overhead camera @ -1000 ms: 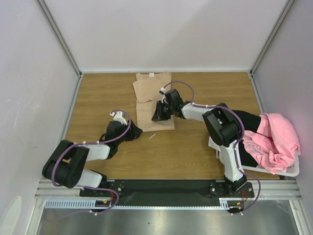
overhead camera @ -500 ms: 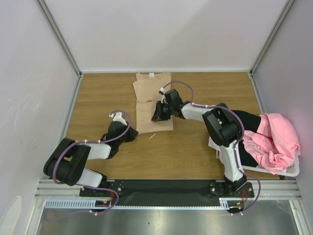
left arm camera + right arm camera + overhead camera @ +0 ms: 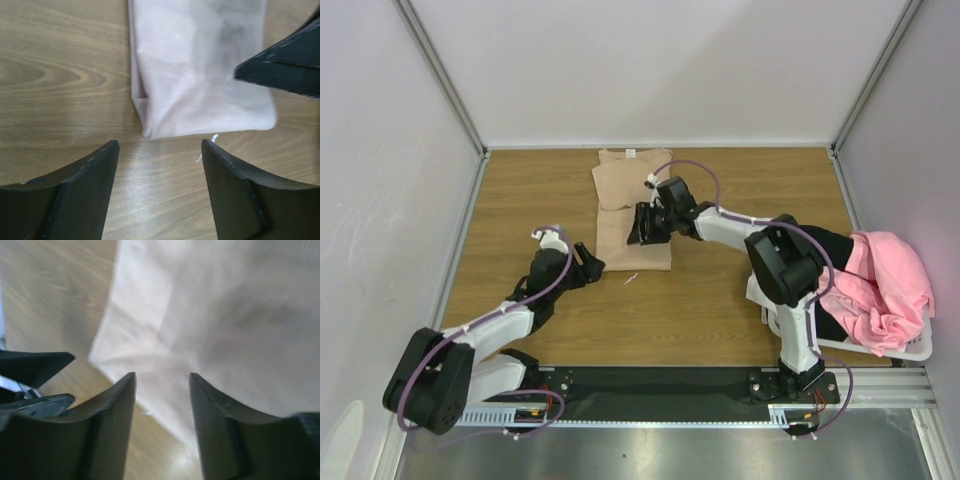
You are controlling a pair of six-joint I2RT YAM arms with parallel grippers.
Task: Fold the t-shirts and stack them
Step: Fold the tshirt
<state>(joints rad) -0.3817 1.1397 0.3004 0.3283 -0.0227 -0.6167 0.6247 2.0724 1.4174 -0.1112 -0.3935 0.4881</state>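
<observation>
Right gripper farther back, t-shirt (image 3: 620, 185) part-hidden

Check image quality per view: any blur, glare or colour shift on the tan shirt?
Top external: sharp, evenly lit, tan t-shirt true to colour. Left wrist: shirt soft and washed out to pale lilac, a bright sheen on the table at its near hem. Right wrist: cloth blurred, fold edges smeared.

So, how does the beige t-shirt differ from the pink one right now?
The beige t-shirt lies flat and folded on the table; the pink t-shirt is a crumpled heap over the white basket at the right edge. The right hand is over the beige t-shirt; no hand is near the pink one. Both are plain soft cloth.
</observation>
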